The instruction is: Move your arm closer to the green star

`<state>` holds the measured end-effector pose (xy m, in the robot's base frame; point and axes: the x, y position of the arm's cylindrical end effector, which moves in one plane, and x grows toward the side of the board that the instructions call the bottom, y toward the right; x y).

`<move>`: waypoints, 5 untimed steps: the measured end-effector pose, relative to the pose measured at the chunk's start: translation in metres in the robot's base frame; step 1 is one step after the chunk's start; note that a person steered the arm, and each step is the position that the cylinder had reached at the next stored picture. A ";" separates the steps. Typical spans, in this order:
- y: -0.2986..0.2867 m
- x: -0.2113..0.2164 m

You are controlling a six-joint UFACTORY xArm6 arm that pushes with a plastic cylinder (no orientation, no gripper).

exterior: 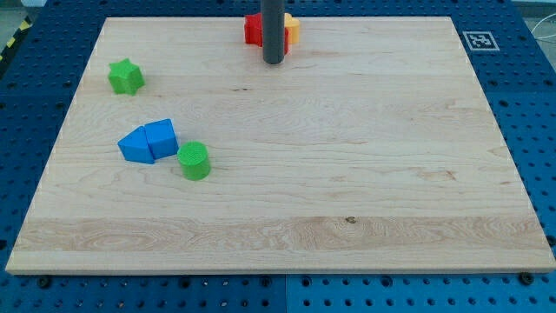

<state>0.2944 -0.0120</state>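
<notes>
The green star (pixel 126 76) lies near the view's upper left of the wooden board (pixel 347 174). My tip (pixel 274 61) is at the view's top centre, far to the right of the star. It stands just in front of a red block (pixel 253 29) and a yellow block (pixel 291 29), which the rod partly hides.
Two blue blocks sit together at the view's left, a triangular one (pixel 136 146) and a chunkier one (pixel 162 137). A green cylinder (pixel 194 161) stands just right of them. A fiducial marker (pixel 479 40) is at the board's upper right corner.
</notes>
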 end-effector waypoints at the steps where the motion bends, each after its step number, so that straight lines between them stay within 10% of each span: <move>1: -0.022 0.014; 5: -0.180 -0.012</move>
<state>0.2824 -0.1923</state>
